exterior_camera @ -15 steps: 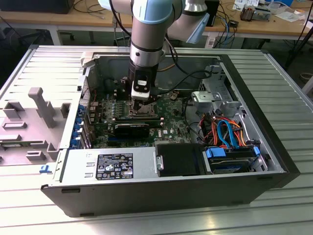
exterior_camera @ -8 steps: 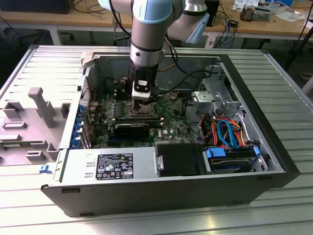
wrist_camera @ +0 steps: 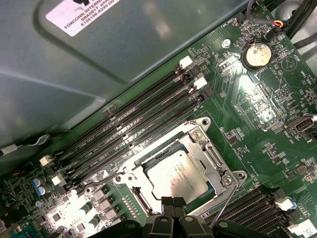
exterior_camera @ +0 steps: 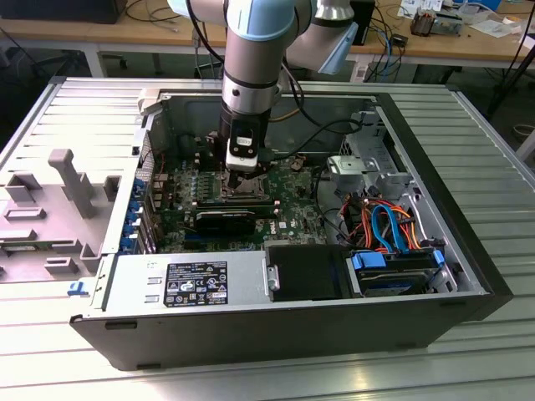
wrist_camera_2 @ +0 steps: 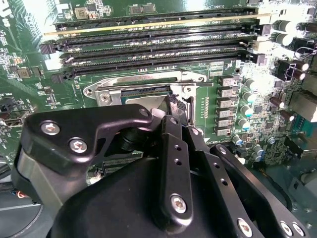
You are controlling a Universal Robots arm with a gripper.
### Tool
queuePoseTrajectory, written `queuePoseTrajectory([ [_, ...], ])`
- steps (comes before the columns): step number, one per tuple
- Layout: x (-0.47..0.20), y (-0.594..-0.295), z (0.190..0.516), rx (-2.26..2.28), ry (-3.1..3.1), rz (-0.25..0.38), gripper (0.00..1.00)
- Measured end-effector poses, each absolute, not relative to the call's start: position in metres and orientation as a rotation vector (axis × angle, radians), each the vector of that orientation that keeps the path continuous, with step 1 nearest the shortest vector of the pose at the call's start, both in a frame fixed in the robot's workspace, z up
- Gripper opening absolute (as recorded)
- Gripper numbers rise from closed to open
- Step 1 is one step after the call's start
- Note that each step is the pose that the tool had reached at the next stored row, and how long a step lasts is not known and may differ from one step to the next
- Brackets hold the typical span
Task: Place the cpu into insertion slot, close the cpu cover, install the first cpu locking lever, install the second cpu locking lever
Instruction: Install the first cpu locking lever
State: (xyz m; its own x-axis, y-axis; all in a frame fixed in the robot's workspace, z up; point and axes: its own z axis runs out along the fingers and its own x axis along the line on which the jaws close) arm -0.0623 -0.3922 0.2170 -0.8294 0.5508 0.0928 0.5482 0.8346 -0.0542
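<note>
open pc case on slatted table; cpu seated in insertion slot, cpu cover down around it; gripper pinched closed at cover edge; we judge cpu light, rigid, fragile; grip edges.

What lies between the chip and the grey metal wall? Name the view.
In the first wrist view: the silver cover's rim, then a row of long black memory slots, between chip and wall.

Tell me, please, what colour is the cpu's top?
The small square cpu has a dull silver-grey top, clearest in the first wrist view.
</note>
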Motion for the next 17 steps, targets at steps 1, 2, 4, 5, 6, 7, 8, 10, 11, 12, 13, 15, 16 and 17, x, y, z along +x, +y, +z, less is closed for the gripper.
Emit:
queuePoseTrajectory([
  [1,-0.0623,-0.3922,0.2170,-0.872,-2.909,0.038,0.11],
  [2,-0.0623,-0.3922,0.2170,-0.870,-2.909,0.039,0.11],
  [4,-0.0623,-0.3922,0.2170,-0.867,-2.910,0.039,0.11],
  [5,-0.0623,-0.3922,0.2170,-0.866,-2.911,0.039,0.11],
  [6,-0.0623,-0.3922,0.2170,-0.864,-2.911,0.039,0.11],
  [7,-0.0623,-0.3922,0.2170,-0.863,-2.912,0.039,0.11],
  [8,-0.0623,-0.3922,0.2170,-0.862,-2.912,0.039,0.11],
  [10,-0.0623,-0.3922,0.2170,-0.858,-2.913,0.039,0.11],
  [11,-0.0623,-0.3922,0.2170,-0.857,-2.913,0.039,0.11],
  [12,-0.0623,-0.3922,0.2170,-0.856,-2.914,0.039,0.11],
  [13,-0.0623,-0.3922,0.2170,-0.855,-2.914,0.039,0.11],
  [15,-0.0623,-0.3922,0.2170,-0.853,-2.915,0.040,0.11],
  [16,-0.0623,-0.3922,0.2170,-0.852,-2.915,0.040,0.11],
  [17,-0.0623,-0.3922,0.2170,-0.850,-2.915,0.040,0.11],
])
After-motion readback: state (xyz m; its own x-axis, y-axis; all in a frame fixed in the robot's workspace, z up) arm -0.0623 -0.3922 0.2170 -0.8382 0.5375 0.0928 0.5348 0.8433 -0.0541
